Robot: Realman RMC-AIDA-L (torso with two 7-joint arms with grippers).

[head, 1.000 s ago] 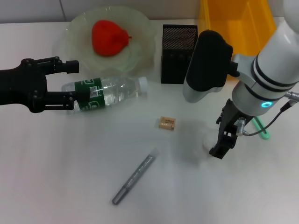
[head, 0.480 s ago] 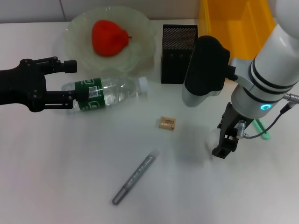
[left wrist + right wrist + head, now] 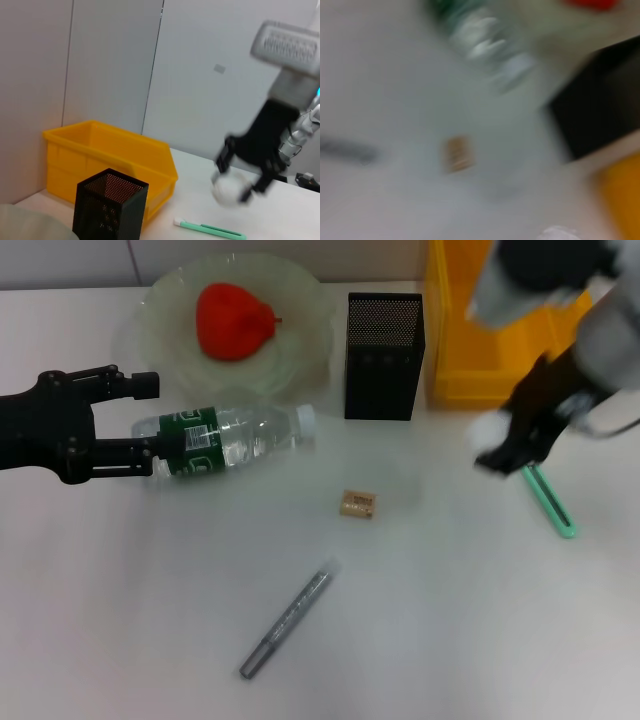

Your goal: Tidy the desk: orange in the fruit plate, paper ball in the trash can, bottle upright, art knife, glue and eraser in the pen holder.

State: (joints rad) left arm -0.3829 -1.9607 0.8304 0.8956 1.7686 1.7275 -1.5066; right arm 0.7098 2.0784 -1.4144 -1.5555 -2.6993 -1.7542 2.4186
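Right end effector (image 3: pixel 497 447) clamped on paper ball (image 3: pixel 227 187), lifted off the surface beside yellow trash can (image 3: pixel 500 320). Loose pinch could drop it short of the bin. Left end effector (image 3: pixel 150 425) spread apart high above lying bottle (image 3: pixel 225 438); it may roll.

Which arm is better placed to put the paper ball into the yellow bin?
Right: its tool holds the ball beside the bin. The left tool is high above the bottle.

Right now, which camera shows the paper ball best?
Left wrist view: the paper ball sits plainly in the right end effector, lifted off the table. Head view shows only a blurred white patch; right wrist view, a sliver at the edge.
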